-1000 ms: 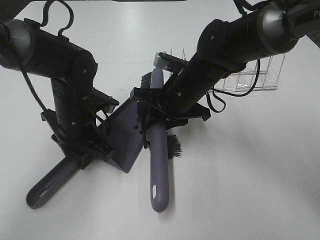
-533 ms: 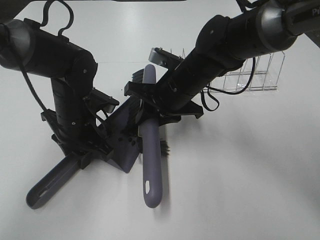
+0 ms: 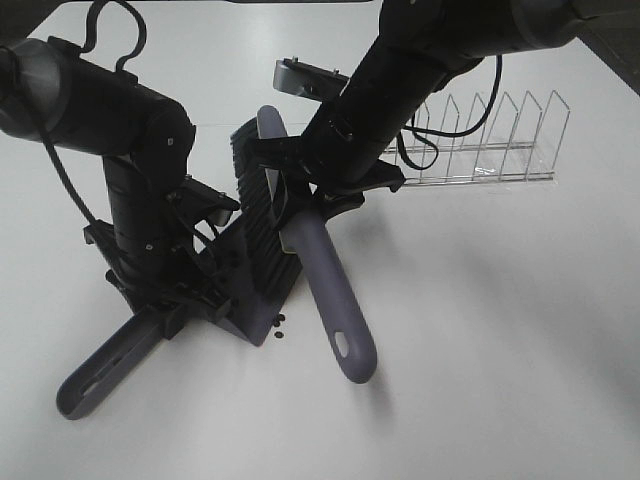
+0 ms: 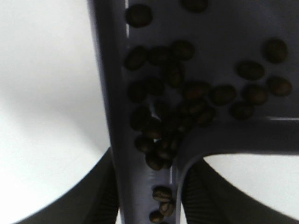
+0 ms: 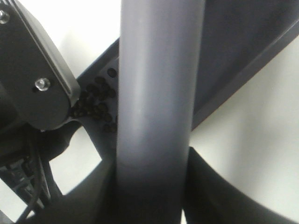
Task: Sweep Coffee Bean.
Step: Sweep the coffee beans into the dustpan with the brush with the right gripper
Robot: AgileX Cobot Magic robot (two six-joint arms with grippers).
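My left gripper is shut on the handle of the purple dustpan, which rests on the white table. Many coffee beans lie inside the dustpan, piled where it meets the handle. My right gripper is shut on the purple brush at mid-handle, with the dark bristles over the pan. A few coffee beans lie on the table at the pan's near corner. The right wrist view shows the brush handle and beans in the pan behind it.
A white wire rack with upright dividers stands at the back right on the white table. The two arms are close together over the dustpan.
My right arm has lifted and swung the brush head left over the dustpan, and the handle end has swung right. A few beans now show beside the pan. The left arm has not moved.
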